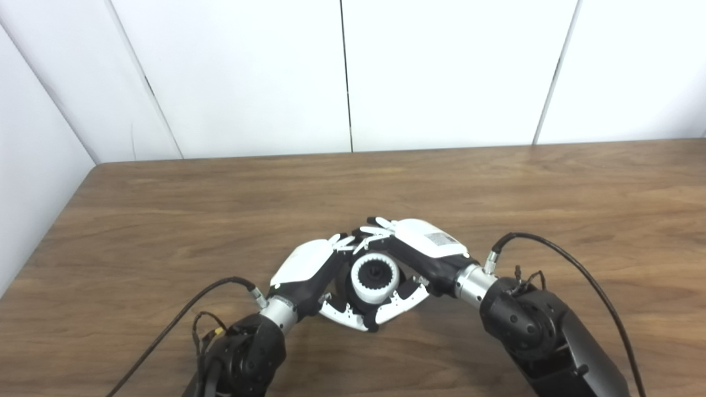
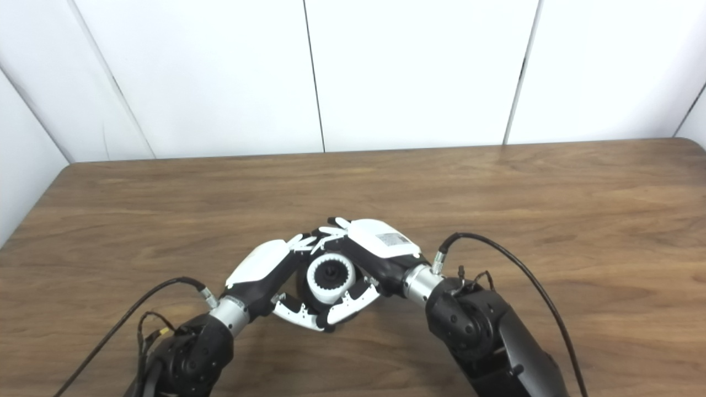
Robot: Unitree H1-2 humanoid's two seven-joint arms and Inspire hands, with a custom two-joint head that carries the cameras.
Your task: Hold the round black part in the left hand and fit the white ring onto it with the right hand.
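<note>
Both hands meet over the near middle of the table. My left hand (image 1: 306, 268) is shut on the round black part (image 1: 348, 291), which shows only as a dark edge under the ring. The white ring (image 1: 375, 279), toothed on its inner edge, sits on top of the black part with a dark hub (image 1: 376, 272) showing through its centre. My right hand (image 1: 420, 248) is shut on the ring from the right, fingers curled over its far side and thumb (image 1: 401, 306) below. The two hands' fingertips touch behind the ring.
The wooden table (image 1: 496, 193) runs wide to the back and both sides, ending at a white panelled wall (image 1: 441, 71). Black cables (image 1: 573, 264) loop from both wrists over the table near the front edge.
</note>
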